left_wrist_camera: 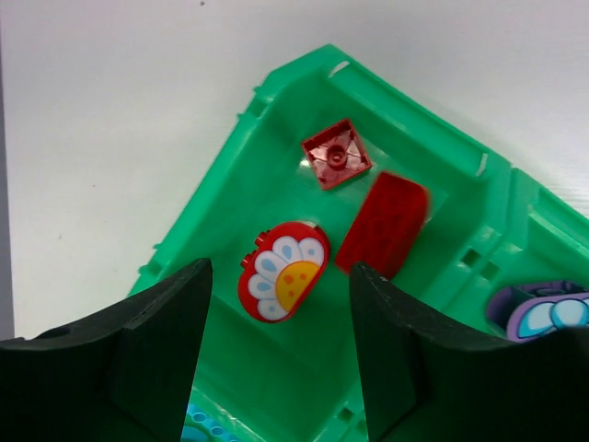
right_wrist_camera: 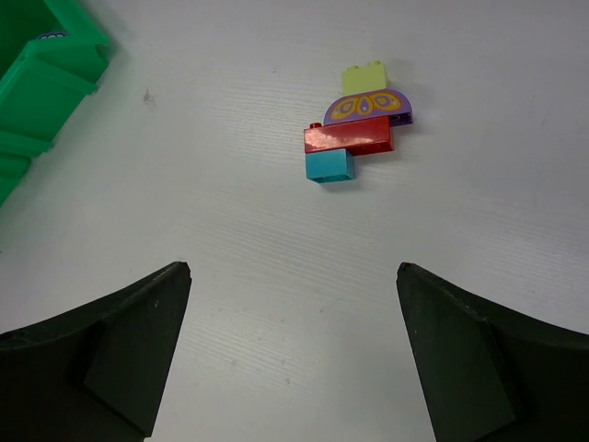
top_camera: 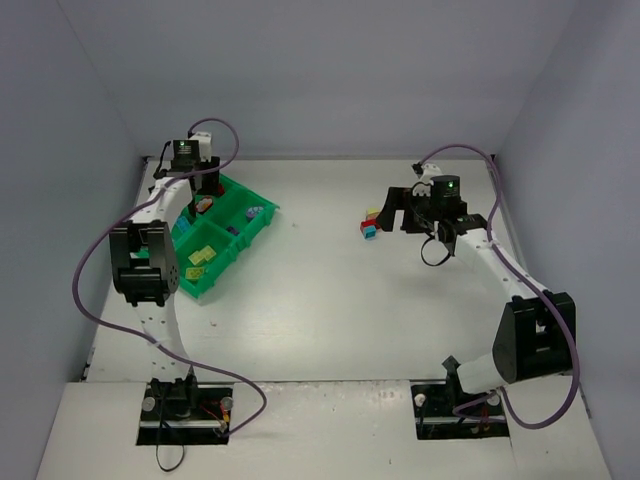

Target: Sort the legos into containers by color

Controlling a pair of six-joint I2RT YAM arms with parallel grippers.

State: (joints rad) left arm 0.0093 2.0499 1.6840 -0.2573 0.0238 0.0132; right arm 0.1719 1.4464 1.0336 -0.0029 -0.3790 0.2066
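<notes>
While both arms' jaws gape empty, the oblong red brick (left_wrist_camera: pixel 382 226) lies roughly parallel to its tray compartment's (left_wrist_camera: pixel 276 193) outer wall.

purple lego (left_wrist_camera: pixel 543 311) cut by right edge, cyan lego (left_wrist_camera: pixel 204 431) mostly hidden

A robot lab test cell: white table (top_camera: pixel 330 310) boxed in by plain grey walls (top_camera: pixel 320 70).

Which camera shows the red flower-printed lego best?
The left wrist view: the red flower-printed lego lies unobstructed in a tray compartment beside two plain red legos. The top external view shows only a tiny blur there; the right wrist view misses it.
</notes>
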